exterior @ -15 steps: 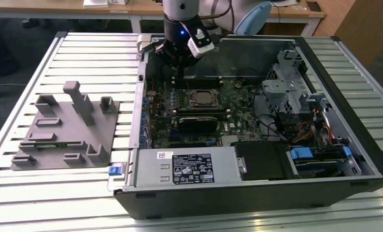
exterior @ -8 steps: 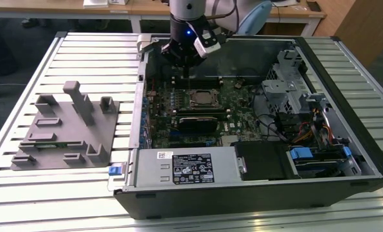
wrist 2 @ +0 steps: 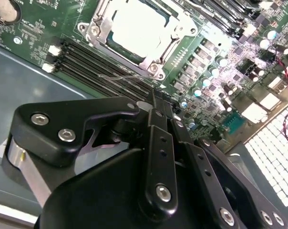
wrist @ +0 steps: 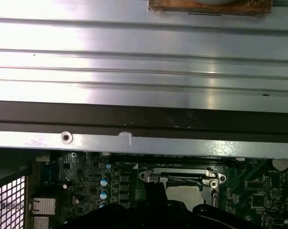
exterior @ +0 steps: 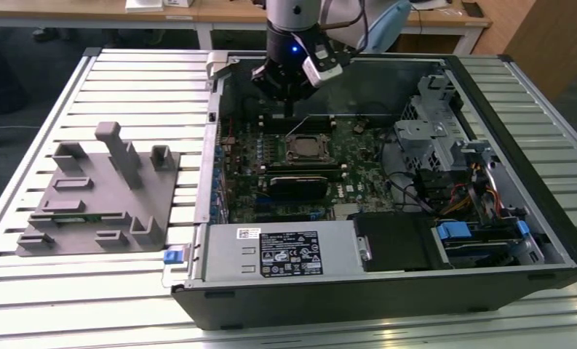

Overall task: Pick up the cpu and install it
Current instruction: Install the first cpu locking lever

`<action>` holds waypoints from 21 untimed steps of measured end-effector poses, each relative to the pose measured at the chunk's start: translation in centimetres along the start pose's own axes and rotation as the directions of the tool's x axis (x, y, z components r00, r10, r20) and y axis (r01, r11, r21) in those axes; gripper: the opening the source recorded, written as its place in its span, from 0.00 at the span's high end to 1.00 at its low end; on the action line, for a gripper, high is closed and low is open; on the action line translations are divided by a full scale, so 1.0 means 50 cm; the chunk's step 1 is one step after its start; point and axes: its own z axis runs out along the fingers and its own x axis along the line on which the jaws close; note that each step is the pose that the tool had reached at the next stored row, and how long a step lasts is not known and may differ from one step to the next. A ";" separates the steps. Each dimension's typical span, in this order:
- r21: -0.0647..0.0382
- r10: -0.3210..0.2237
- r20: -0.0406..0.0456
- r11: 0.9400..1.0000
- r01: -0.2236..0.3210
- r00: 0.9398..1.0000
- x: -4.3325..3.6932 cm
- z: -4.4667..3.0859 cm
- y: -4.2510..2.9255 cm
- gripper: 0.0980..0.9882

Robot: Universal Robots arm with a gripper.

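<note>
Here the silvery-white cpu [wrist 2: 134,26] lies flat inside its socket [wrist 2: 98,29].

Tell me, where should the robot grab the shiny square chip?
By two opposite thin edges, coming straight down from above. The cpu lies flat inside the metal-framed socket, which hugs its rim closely, so a sideways approach probably would not fit.

even indoor light; glare whitens the cpu [wrist 2: 134,26] and slatted table [wrist: 144,62]; wrist views slightly soft.
</note>
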 end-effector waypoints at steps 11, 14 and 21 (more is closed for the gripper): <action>-0.020 0.001 0.000 1.000 -0.001 1.000 -0.015 0.005 -0.001 0.99; -0.041 0.001 0.001 0.999 -0.001 1.000 -0.017 0.009 -0.001 0.99; -0.041 0.001 0.001 0.999 -0.001 1.000 -0.027 0.016 -0.002 0.99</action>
